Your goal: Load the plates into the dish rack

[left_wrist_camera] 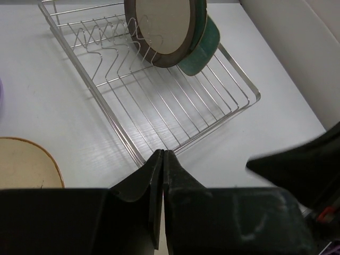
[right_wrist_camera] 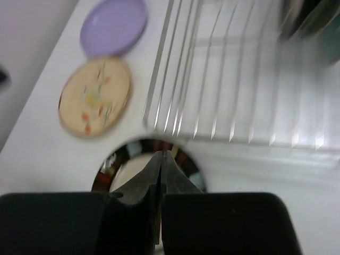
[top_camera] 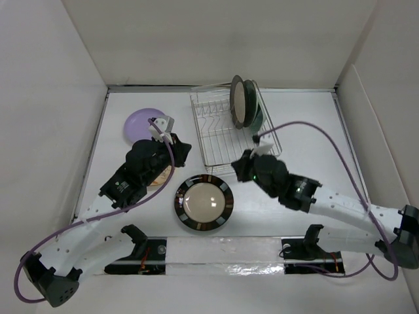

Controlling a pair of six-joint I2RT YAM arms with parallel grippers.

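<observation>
The silver wire dish rack (top_camera: 219, 140) stands at the back centre. A grey-brown plate (top_camera: 240, 101) and a green plate (top_camera: 257, 108) stand upright at its far end. A lavender plate (top_camera: 143, 123) lies flat left of the rack. A tan plate (top_camera: 159, 176) lies partly under my left arm. A black-rimmed plate with a cream centre (top_camera: 203, 203) lies flat in front of the rack. My left gripper (top_camera: 182, 153) is shut and empty, left of the rack's near corner (left_wrist_camera: 139, 159). My right gripper (top_camera: 239, 167) is shut and empty, above the black-rimmed plate's far edge (right_wrist_camera: 114, 162).
White walls enclose the table on the left, back and right. In the left wrist view the right arm (left_wrist_camera: 303, 164) shows as a dark shape at the right. The right wrist view is blurred and shows the tan plate (right_wrist_camera: 94, 96) and the lavender plate (right_wrist_camera: 113, 25).
</observation>
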